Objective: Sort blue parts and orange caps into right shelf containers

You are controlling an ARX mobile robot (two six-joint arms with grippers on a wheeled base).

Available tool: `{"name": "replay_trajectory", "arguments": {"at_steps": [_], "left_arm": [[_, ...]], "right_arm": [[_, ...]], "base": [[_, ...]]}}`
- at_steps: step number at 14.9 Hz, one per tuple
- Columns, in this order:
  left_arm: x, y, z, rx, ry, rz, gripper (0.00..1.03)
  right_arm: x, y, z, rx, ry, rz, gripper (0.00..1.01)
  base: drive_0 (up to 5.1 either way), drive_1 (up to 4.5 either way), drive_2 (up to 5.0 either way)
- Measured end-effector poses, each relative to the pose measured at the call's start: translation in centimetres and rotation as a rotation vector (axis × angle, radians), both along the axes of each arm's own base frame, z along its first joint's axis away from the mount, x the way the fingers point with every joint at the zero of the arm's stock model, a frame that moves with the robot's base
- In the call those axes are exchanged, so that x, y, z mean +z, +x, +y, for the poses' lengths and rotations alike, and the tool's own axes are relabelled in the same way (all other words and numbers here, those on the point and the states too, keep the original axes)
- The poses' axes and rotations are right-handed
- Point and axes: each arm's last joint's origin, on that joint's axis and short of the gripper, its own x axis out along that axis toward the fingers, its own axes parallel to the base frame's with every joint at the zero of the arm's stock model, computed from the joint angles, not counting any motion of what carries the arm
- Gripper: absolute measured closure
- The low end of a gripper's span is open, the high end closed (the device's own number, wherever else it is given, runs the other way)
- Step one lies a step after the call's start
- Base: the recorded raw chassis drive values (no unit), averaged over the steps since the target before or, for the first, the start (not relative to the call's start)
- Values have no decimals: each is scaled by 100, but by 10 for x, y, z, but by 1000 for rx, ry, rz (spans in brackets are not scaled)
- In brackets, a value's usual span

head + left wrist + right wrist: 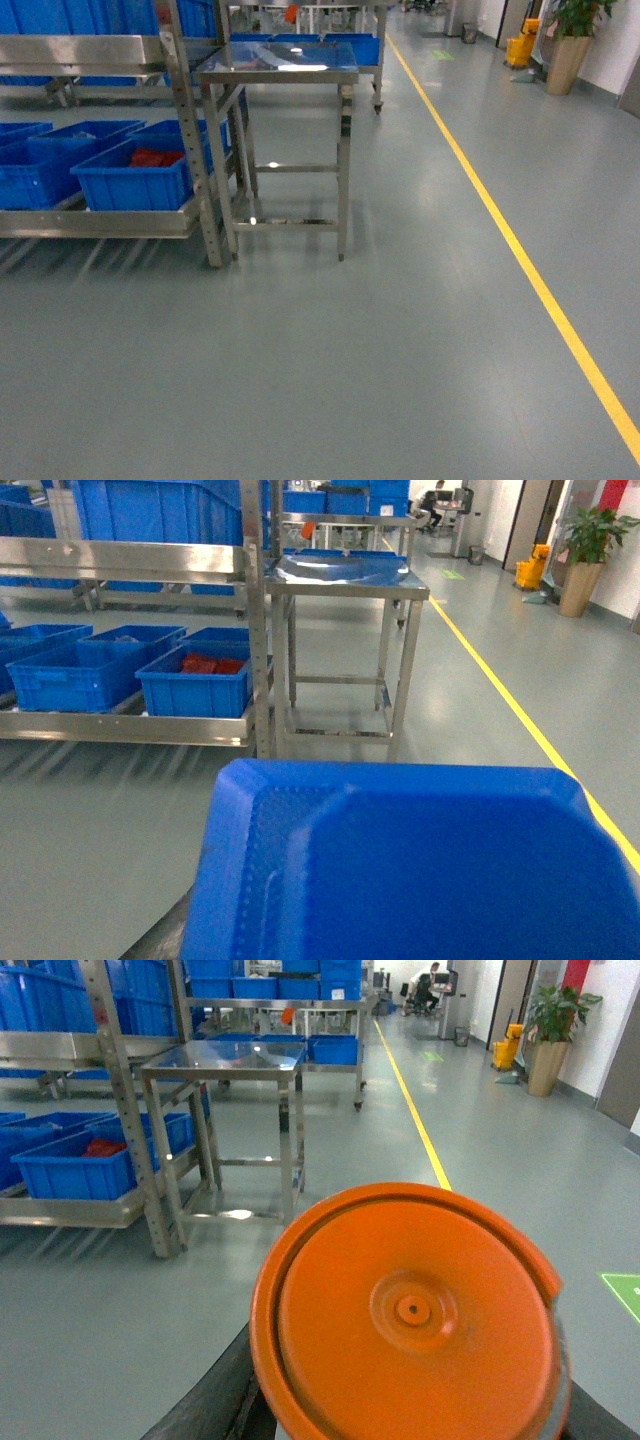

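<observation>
At ten o'clock, glossy blue plastic bins (130, 180) wait on the steel roller shelf (100, 222), presumably for sorting; both grippers partly closed, each holding something.

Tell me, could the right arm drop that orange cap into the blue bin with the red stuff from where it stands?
Probably not yet. The orange cap fills the right wrist view, while the blue bin sits on the shelf well off to the left across open floor. The robot would likely have to drive closer first.
</observation>
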Motion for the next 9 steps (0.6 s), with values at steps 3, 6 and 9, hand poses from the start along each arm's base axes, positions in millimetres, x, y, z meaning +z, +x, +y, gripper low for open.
{"name": "replay_trajectory", "arguments": {"at_steps": [3,6,9], "left_arm": [[1,0,0,-2,0,-5,61],[0,0,0,-1,0,-1,61],[0,0,0,0,0,-3,61]], "right_arm": [[0,0,0,0,0,0,58],[0,0,0,0,0,1,58],[0,0,0,0,0,-3,58]], "base": [[-6,421,-434],[0,427,-427],[-2,425,-429]]}}
